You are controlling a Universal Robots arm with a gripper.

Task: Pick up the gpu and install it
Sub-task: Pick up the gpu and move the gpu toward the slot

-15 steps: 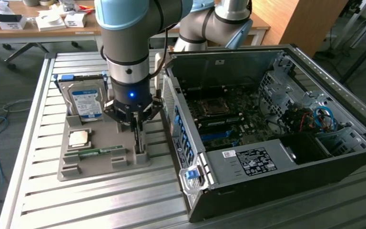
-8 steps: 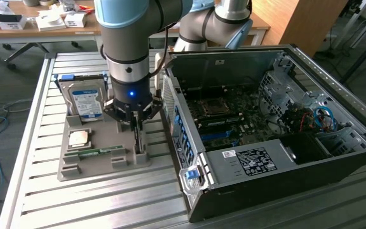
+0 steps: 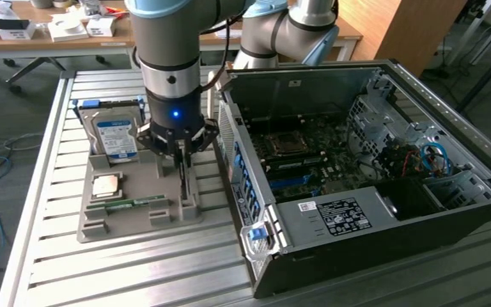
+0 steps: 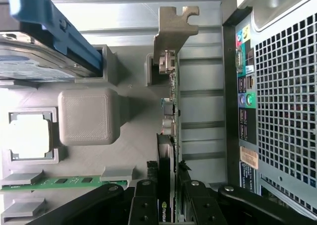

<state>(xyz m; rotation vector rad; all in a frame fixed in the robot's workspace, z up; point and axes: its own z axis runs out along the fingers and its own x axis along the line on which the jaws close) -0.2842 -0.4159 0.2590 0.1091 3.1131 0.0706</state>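
Observation:
The gpu (image 4: 168,111) stands on edge in a slot of the grey holder tray (image 3: 135,220), dark board edge-on with its pale metal bracket (image 4: 171,31) at the far end. My gripper (image 4: 167,188) reaches straight down over it, and its black fingers (image 4: 144,197) press against both faces of the card. In the exterior view the gripper (image 3: 179,160) sits low over the tray's side nearest the case, with the thin card (image 3: 183,185) below it. The card's lower edge still rests in the holder.
On the same tray are a silver blue-labelled hard drive (image 3: 115,137), a processor chip (image 3: 107,185) and a green memory stick (image 3: 130,203). The open computer case (image 3: 357,179) lies on the slatted metal table (image 3: 143,268), right beside the tray, with its rear port panel (image 4: 245,101) close to the card.

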